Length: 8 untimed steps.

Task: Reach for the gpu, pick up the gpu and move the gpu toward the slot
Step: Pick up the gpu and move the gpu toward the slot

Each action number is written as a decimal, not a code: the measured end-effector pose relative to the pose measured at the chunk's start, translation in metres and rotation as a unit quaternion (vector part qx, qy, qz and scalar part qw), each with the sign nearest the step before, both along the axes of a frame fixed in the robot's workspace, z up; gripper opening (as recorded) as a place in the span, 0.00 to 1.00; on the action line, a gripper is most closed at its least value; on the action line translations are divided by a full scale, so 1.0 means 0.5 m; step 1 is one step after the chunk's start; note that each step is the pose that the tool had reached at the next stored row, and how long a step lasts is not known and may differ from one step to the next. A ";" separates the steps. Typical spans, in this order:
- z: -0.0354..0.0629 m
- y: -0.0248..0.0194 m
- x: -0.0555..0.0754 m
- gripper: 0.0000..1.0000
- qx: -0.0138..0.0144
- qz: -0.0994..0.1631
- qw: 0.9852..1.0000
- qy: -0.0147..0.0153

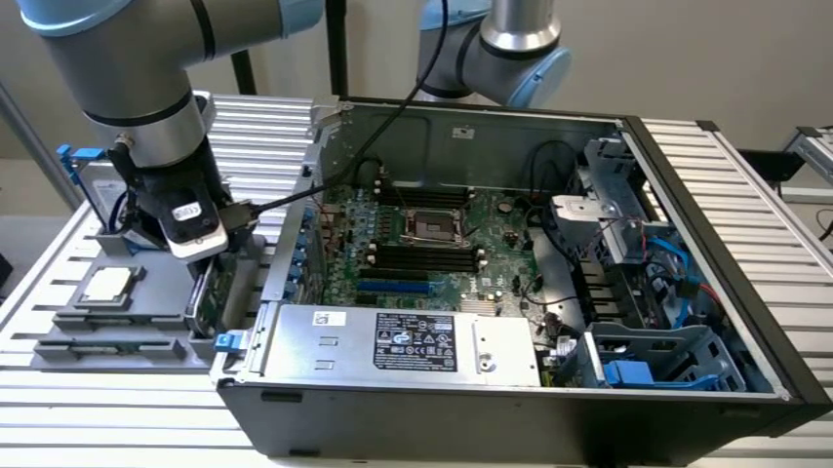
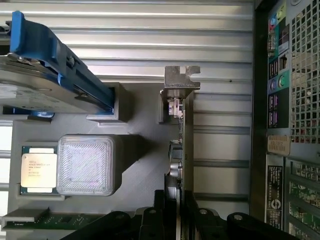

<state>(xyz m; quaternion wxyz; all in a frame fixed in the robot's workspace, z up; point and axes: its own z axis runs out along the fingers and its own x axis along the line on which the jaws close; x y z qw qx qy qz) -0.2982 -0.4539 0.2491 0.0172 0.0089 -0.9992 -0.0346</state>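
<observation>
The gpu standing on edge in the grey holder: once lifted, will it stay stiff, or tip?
Probably stiff: the gpu is a thin flat board with a metal bracket at one end. It is likely heavier toward that bracket, so it may tilt if gripped off-centre. Parts standing proud along its face suggest it is fragile.

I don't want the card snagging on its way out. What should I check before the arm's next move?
1. The pincer lined up on the gpu: ok.
2. The gpu standing on edge in the grey holder: ok.
3. The processor chip apart from the gpu: ok.
4. The case open, motherboard exposed: ok.
5. The black cable clear of the case wall: not ok, it crosses it.
</observation>
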 end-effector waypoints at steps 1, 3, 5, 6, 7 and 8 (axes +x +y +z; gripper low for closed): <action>0.005 0.0000 0.000 0.27 0.000 0.000 1.000 0.001; 0.016 -0.0001 0.001 0.27 0.000 0.000 1.000 0.003; 0.029 -0.0001 0.002 0.27 0.000 0.000 1.000 0.005; 0.037 0.0000 0.002 0.27 0.000 0.000 1.000 0.006; 0.045 0.0000 0.003 0.27 0.000 0.000 1.000 0.006; 0.054 0.0000 0.004 0.27 0.000 0.000 1.000 0.007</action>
